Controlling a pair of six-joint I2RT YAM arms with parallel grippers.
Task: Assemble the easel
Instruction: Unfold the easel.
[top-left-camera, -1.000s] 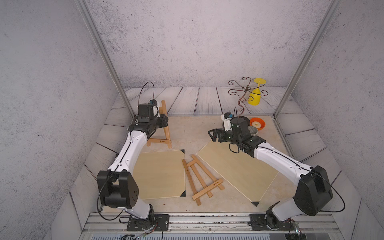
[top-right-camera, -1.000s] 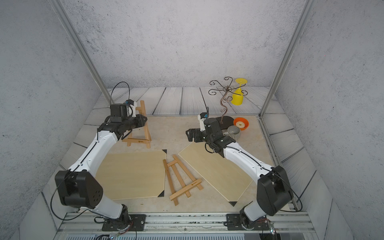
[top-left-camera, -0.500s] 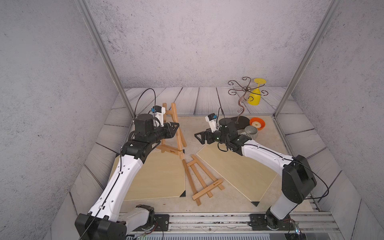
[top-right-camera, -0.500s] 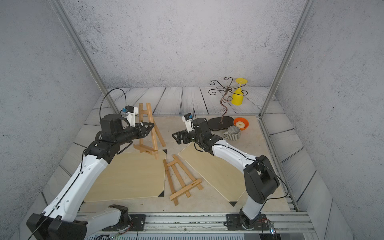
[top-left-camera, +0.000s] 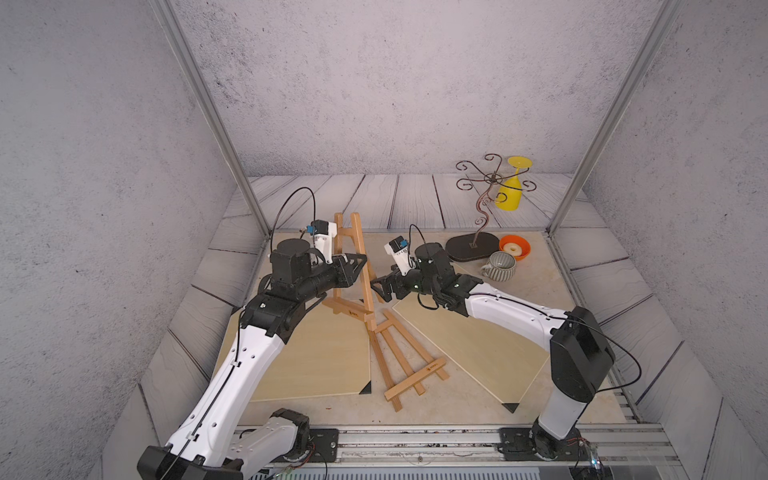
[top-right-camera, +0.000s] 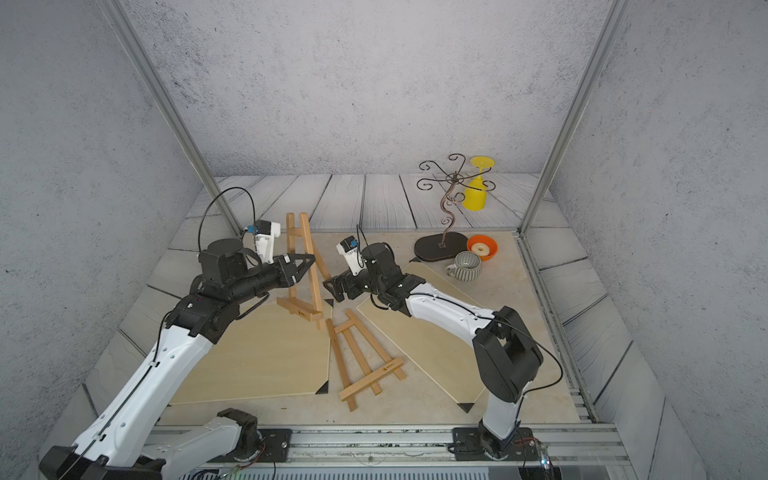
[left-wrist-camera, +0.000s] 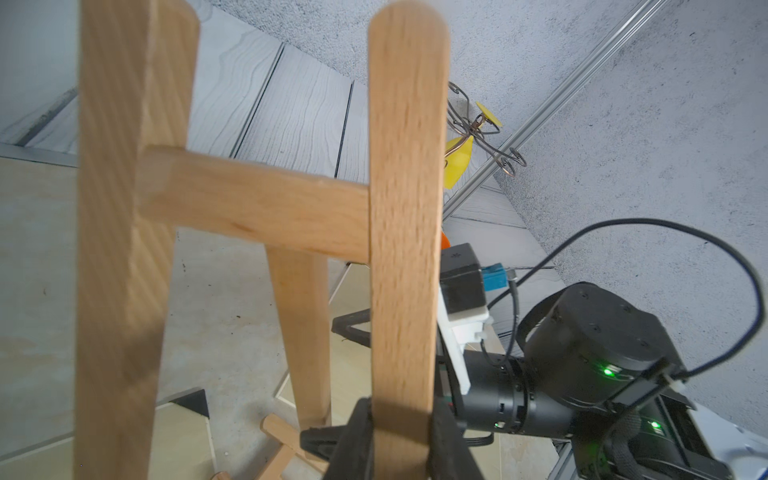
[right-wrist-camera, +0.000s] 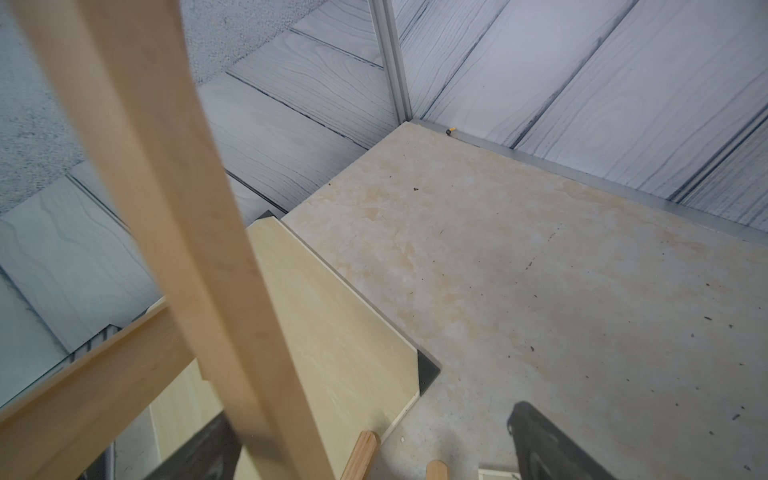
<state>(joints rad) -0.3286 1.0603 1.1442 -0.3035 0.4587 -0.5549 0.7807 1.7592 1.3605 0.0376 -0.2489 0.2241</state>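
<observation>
Two easels: upright pale wooden A-frame easel (top-left-camera: 348, 232); flat wooden easel (top-left-camera: 405, 361) just beside it.
Left claw (top-left-camera: 360, 268): pinching upright easel's leg.
Right claw (top-left-camera: 379, 289): spread, just beside upright easel.

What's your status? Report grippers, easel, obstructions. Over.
Left gripper shut on upright light-wood easel, one leg. Right gripper open beside it. Second wooden easel lies flat at its foot.
</observation>
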